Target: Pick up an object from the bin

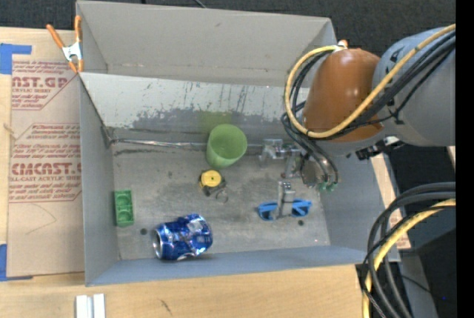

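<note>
While the KUKA arm [418,87] leans in across the right wall of the grey metal bin [200,35], its gripper [286,196] points down at the floor in the bin's right half. Its tip meets a small blue object [266,212] with dark parts that lies flat near the front wall. Seen from above, the metal tip overlaps the middle of that blue piece, with blue showing to either side of it. Whether the claw is spread or pressed together cannot be told from this angle, nor whether it has any grip on the piece. An orange cover [341,90] caps the wrist, and looped yellow-and-black cables [295,79] run round it.

Elsewhere on the scuffed floor, a light green cup [226,144] sits near the back wall, left of the gripper and well apart from it, its mouth facing the camera. Just in front of the cup sits a small yellow round piece [211,179], with a tiny dark bit [221,195] beside it towards the front. A crushed blue drinks can [182,237] lies on its side close to the front wall, left of centre. A green block [123,207] rests near the left wall, just beyond the can. The blue object under the gripper lies well clear of all of these, alone in the front right part of the bin.
</note>
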